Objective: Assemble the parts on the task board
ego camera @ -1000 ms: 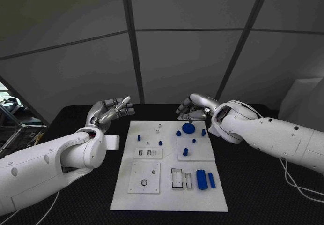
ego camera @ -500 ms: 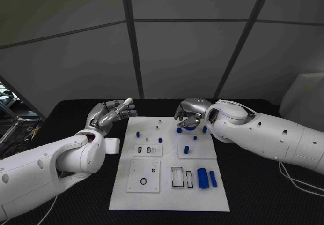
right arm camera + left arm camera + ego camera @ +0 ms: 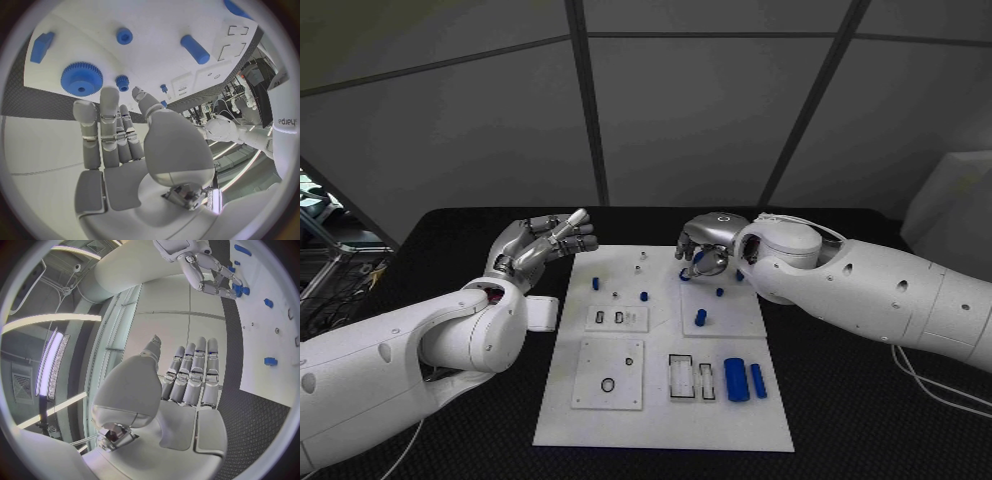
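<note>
The white task board (image 3: 661, 400) lies in the middle of the black table. My right hand (image 3: 704, 246) hovers over its far right corner, fingers stretched out and holding nothing. Just past those fingers (image 3: 109, 115) sit a large blue gear (image 3: 82, 78) and a small blue gear (image 3: 122, 80). My left hand (image 3: 542, 243) is raised beside the board's far left corner, palm open, fingers (image 3: 190, 372) apart and empty. Short blue pegs (image 3: 700, 318) stand mid-board. Two blue cylinders (image 3: 734, 380) lie near its right edge.
A small white block (image 3: 541, 312) left of the board is part of my left wrist. Recessed frames (image 3: 678, 379) and a white sub-plate with a black ring (image 3: 607, 386) take up the board's near half. Black table surrounds the board on all sides.
My right hand has moved in and down over the far right corner of the board, covering most of the large gear in the head view. The left hand has stayed nearly in place.
</note>
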`<state>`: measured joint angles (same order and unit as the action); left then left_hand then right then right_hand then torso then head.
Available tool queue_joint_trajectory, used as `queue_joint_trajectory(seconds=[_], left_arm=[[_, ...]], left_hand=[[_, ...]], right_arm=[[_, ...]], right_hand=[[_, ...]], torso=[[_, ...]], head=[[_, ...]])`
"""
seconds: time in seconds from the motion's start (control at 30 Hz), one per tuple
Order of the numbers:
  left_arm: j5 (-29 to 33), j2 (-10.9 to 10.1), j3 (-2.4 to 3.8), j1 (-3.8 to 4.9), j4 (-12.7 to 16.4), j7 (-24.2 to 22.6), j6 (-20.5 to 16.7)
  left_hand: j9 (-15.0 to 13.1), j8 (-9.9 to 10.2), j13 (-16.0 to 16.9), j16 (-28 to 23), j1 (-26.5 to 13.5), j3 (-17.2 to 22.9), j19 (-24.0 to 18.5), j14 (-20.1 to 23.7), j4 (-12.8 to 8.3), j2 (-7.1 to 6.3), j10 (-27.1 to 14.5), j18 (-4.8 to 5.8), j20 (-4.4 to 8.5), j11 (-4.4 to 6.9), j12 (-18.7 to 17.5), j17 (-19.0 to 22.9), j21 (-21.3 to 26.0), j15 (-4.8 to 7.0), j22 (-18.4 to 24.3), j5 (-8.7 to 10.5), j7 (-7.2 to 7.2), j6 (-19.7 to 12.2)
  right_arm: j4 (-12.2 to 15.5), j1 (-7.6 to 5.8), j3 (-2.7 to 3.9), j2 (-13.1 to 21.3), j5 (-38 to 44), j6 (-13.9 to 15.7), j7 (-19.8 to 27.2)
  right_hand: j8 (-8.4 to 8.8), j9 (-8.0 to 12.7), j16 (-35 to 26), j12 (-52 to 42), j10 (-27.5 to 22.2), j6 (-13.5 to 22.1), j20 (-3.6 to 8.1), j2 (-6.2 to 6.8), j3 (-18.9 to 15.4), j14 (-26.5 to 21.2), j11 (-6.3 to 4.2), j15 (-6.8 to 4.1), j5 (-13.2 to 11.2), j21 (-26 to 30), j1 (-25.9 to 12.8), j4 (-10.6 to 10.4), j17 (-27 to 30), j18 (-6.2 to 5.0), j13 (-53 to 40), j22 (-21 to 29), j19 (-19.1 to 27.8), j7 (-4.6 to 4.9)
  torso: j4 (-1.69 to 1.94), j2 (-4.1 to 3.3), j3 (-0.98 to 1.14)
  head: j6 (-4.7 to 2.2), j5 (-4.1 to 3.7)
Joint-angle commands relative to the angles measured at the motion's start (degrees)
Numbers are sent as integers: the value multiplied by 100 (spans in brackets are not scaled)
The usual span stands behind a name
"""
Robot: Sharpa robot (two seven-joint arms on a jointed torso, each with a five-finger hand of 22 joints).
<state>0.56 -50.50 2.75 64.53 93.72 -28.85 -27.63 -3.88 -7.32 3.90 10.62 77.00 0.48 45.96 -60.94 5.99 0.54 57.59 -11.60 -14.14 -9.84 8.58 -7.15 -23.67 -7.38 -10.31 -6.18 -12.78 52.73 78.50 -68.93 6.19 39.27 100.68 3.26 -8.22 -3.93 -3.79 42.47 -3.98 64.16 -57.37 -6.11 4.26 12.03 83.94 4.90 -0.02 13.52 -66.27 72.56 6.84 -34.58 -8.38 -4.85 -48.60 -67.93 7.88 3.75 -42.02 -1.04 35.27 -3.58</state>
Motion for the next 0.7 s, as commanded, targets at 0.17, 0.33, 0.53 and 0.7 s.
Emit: queue_joint_trajectory(seconds=[0.17,0.33,0.53,0.7], left_arm=[[52,-25,6,9,34,37,172],[54,-26,6,9,34,50,186],[54,-16,6,9,26,61,197],[54,-9,6,9,17,73,209]], left_hand=[[5,0,-5,-27,13,-20,34,-28,-28,18,10,109,13,-21,17,-7,-29,-11,-9,-7,-29,11],[5,0,-5,-27,13,-20,34,-28,-28,18,10,109,13,-21,17,-7,-29,-11,-9,-7,-29,11],[6,2,-6,-32,9,-21,35,-24,-28,18,5,110,13,-23,15,-8,-30,-12,-9,-7,-30,6],[6,3,-6,-34,8,-21,35,-23,-28,18,3,111,13,-24,14,-8,-31,-13,-9,-7,-31,5]], right_arm=[[-40,-15,4,-48,130,-326,-75],[-73,-15,4,-76,131,-350,-61],[-130,-14,3,-119,131,-364,-39],[-160,-14,3,-150,131,-342,-6]], right_hand=[[4,-6,715,-38,-111,21,-8,13,9,165,11,2,16,-398,114,-94,-677,186,-39,-562,-225,5],[2,-6,935,-58,-109,10,-13,0,38,158,12,3,16,-538,150,-115,-876,215,-57,-763,-303,4],[-21,-14,1261,-95,-64,-66,-15,-35,140,157,10,-2,-10,-754,227,-129,-1170,264,-82,-1080,-437,11],[-57,-24,1710,-146,67,-211,-8,-92,369,195,-4,-10,-135,-1043,292,-147,-1604,338,-103,-1537,-661,23]], torso=[[-10,-34,28],[-12,-48,35],[-7,-63,45],[-9,-72,49]], head=[[4,1],[7,8],[10,15],[17,19]])
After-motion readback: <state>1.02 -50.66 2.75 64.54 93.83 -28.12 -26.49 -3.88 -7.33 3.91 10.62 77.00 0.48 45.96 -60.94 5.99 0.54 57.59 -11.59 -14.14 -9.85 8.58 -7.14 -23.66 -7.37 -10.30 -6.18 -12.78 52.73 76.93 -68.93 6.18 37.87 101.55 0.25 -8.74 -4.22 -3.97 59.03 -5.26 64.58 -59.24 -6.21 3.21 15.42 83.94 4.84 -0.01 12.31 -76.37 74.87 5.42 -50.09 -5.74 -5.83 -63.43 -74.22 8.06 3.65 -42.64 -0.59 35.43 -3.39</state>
